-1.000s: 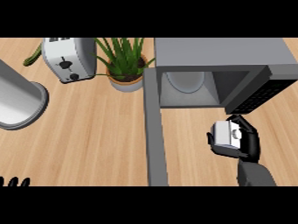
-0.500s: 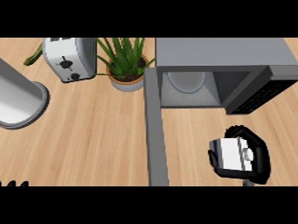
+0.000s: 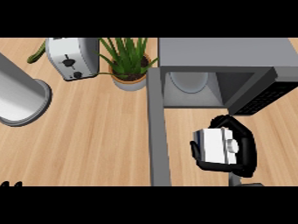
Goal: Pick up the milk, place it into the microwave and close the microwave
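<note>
Wooden counter (image 3: 99,131) is carrying the open grey microwave (image 3: 222,70) at twelve o'clock while the right hand (image 3: 238,148), clamped on the white milk carton (image 3: 214,145), is moving up toward twelve, nearer to its cavity.

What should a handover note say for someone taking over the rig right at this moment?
Right hand: curled round the white milk carton, held in front of the grey microwave.
Left hand: only fingertips show at the view's lower left edge, holding nothing.
Microwave door: open, the cavity with its round glass plate in view.
Done: milk picked up.
Left: set the milk inside, let go, close the door.
</note>
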### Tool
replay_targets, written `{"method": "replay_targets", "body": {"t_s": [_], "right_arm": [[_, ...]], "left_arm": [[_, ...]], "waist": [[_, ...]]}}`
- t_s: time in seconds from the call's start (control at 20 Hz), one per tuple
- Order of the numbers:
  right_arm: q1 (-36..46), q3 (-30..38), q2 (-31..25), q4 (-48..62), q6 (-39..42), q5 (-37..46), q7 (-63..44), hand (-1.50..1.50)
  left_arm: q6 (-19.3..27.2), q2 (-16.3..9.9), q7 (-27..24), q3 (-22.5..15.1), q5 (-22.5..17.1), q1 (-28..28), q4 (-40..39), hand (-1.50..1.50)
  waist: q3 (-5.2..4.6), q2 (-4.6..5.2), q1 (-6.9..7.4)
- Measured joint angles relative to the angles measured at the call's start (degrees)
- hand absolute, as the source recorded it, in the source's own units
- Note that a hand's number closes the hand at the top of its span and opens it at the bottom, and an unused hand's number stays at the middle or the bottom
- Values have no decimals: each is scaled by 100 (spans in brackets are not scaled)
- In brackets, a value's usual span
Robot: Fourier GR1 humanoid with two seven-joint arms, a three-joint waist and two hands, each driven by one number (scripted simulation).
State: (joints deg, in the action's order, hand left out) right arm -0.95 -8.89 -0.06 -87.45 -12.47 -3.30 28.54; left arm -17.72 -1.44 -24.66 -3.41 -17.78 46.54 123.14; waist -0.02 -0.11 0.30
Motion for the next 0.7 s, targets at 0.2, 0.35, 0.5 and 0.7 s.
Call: {"method": "replay_targets", "body": {"t_s": [0.2,0.35,0.5,0.7], "right_arm": [[595,-86,4,435,-386,108,-196,150],[931,-185,5,757,-676,167,-330,150],[1412,-135,5,1376,-1013,229,-400,150],[2164,32,6,2448,-1299,166,-307,150]], "left_arm": [[-148,-71,-129,241,-116,-44,-228,-150],[-169,-130,-47,434,-242,-191,-305,-150],[-289,-172,-82,523,-292,-155,-360,-150],[-255,-58,-55,401,-128,-148,-313,-150]], "waist": [[1,6,27],[1,10,26],[2,15,52],[4,26,87]]}}
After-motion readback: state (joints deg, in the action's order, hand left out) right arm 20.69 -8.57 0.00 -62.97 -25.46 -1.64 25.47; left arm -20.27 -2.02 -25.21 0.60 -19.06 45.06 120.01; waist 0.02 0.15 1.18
